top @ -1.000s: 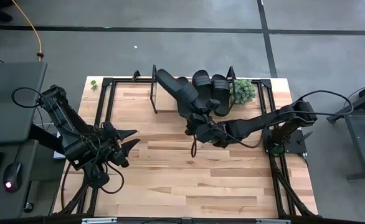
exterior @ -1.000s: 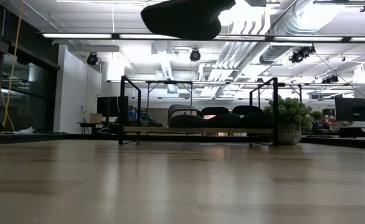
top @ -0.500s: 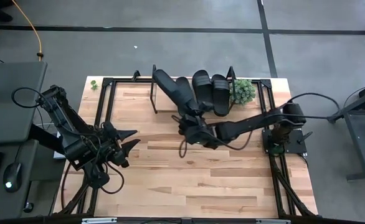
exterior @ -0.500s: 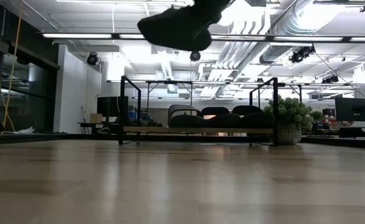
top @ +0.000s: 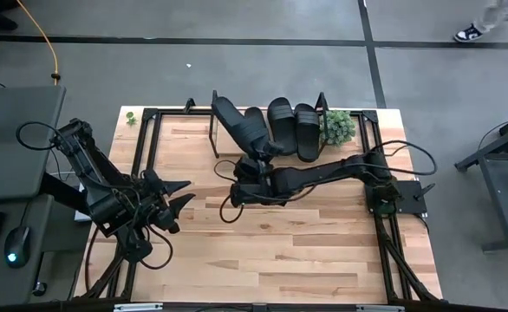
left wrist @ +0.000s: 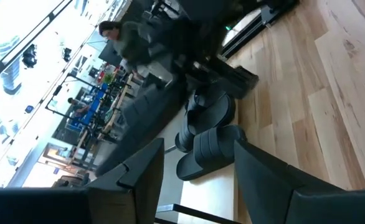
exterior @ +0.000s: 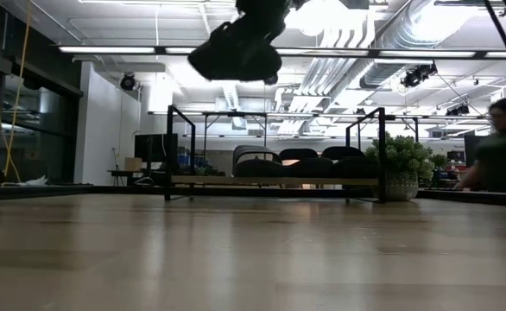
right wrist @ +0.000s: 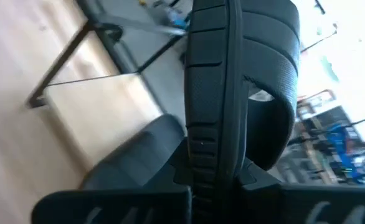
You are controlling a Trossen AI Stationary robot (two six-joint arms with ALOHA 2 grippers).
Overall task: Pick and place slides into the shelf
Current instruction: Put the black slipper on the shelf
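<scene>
Shelf (top: 224, 130) left half bare, open from the front. Right half blocked by three slides (top: 280, 121); plant (top: 339, 126) just beside its right end. Right arm (top: 323, 172) spans mid counter (top: 237, 251); counter front free.

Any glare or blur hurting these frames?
Low view: ceiling lights blow out behind the held slide, leaving it a silhouette; person at the edge is smeared. Right wrist view: shelf and background soft, slide in the right pincer sharper. High view: evenly lit, no glare.
</scene>
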